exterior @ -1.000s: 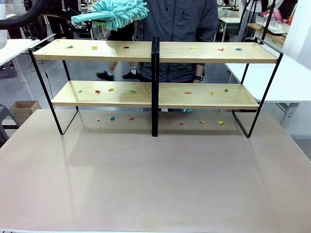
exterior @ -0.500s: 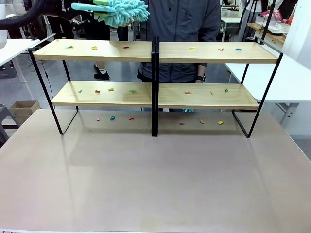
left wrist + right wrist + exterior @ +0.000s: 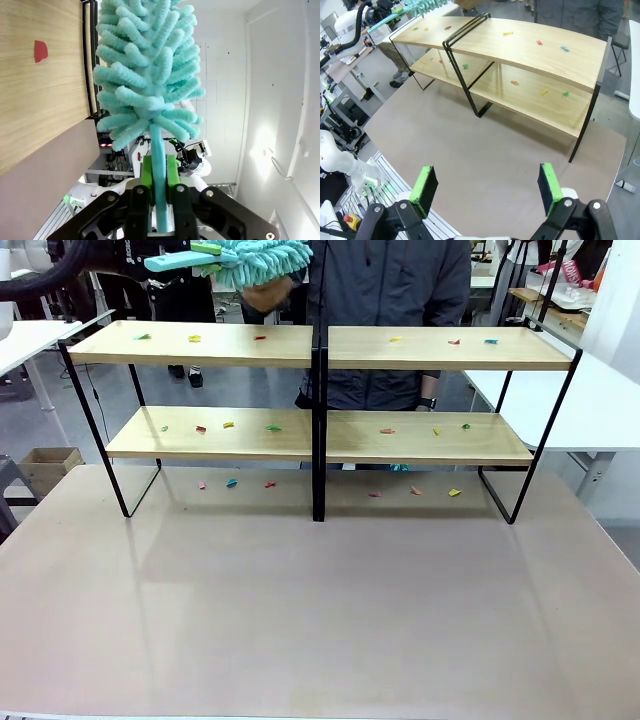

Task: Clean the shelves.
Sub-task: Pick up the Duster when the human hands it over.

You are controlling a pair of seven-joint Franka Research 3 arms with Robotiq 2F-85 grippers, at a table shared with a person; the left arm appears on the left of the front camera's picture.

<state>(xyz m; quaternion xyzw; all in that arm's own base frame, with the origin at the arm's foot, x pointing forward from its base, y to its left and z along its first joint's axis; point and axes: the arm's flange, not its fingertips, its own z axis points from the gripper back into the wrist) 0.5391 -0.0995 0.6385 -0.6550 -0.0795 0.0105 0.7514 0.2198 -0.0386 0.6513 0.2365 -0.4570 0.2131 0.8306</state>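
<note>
The shelves (image 3: 420, 348), a two-tier wooden rack on a black frame, stand at the far side of the table (image 3: 320, 610), with small coloured scraps (image 3: 273, 427) on both tiers and on the tabletop beneath. The left gripper (image 3: 159, 172) has its green pads clamped on the handle of a fluffy teal duster (image 3: 262, 258), held above the top-left board, with a person's hand (image 3: 263, 292) right at the duster's head. The right gripper (image 3: 487, 187) hovers with its fingers spread wide and empty above the table, well in front of the rack.

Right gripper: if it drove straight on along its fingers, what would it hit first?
Most likely the shelves; the open right gripper points more level than down, toward them, nothing between. Depth unclear.
</note>
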